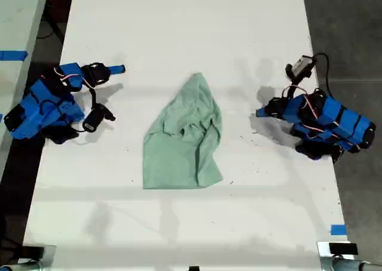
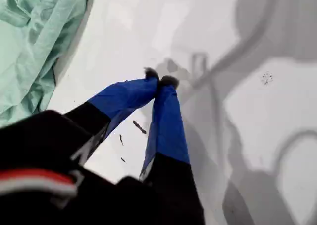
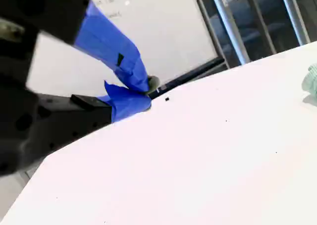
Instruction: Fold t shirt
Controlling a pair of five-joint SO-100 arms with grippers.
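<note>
The t shirt [image 1: 182, 139] is a pale mint-green, wrinkled heap in the middle of the white table, narrow at its far end and wider toward the near edge. My first gripper [image 1: 259, 111] sits on the exterior view's right, shut and empty, its tips a short way from the shirt's edge. In the first wrist view its blue fingers meet at the tips [image 2: 159, 80], with the t shirt [image 2: 34, 36] off to one side. My second gripper [image 1: 118, 69] rests at the exterior view's left, shut on nothing [image 3: 147, 92]. Only a sliver of the t shirt [image 3: 311, 79] shows in the second wrist view.
The white table [image 1: 191, 20] stretches well past the shirt on all sides. Blue tape marks [image 1: 338, 229] lie near the table's edge at the exterior view's lower right. A cable [image 1: 319, 59] loops above the first arm. Metal legs [image 3: 228, 22] stand beyond the table's far edge.
</note>
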